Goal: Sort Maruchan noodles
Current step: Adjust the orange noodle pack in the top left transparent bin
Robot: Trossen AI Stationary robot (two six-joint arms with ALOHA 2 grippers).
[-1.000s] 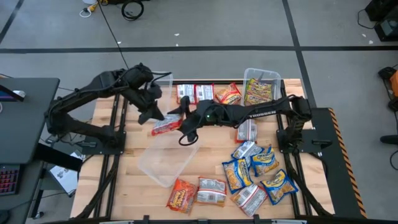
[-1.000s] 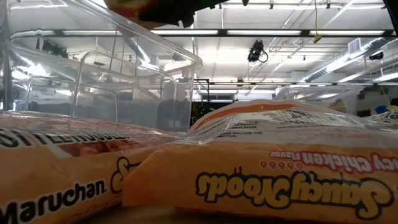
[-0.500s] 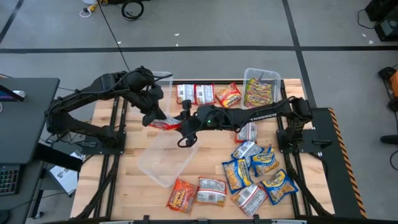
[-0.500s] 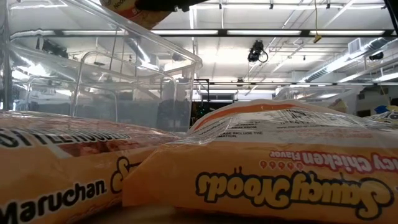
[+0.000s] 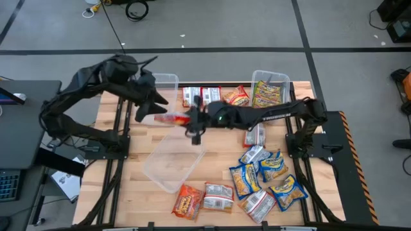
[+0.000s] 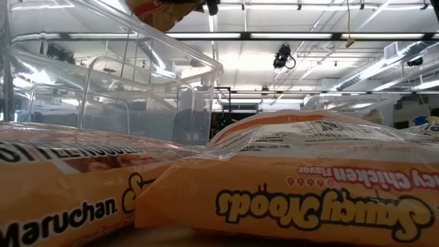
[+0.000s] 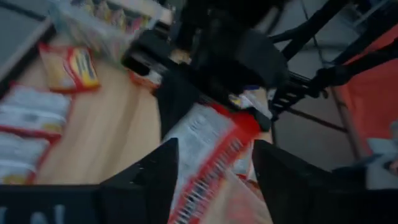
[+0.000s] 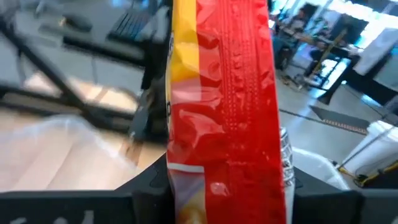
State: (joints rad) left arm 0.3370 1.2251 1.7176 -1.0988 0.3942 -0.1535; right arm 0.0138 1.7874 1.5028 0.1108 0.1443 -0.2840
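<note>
**Red packet passing between two grippers above the table**

Wooden table (image 5: 138,151) is carrying the largest thing, an empty clear bin (image 5: 172,162) lying near its middle. Loose noodle packets (image 5: 270,176) are spreading beside it, more along the near side. From overhead, the orange-red packet (image 5: 171,119) is hanging in the air between both arms. The right wrist view is showing the right gripper (image 8: 217,186) clamping it edge-on. The left gripper (image 7: 214,165) is standing released, fingers spread either side of the packet.
</note>
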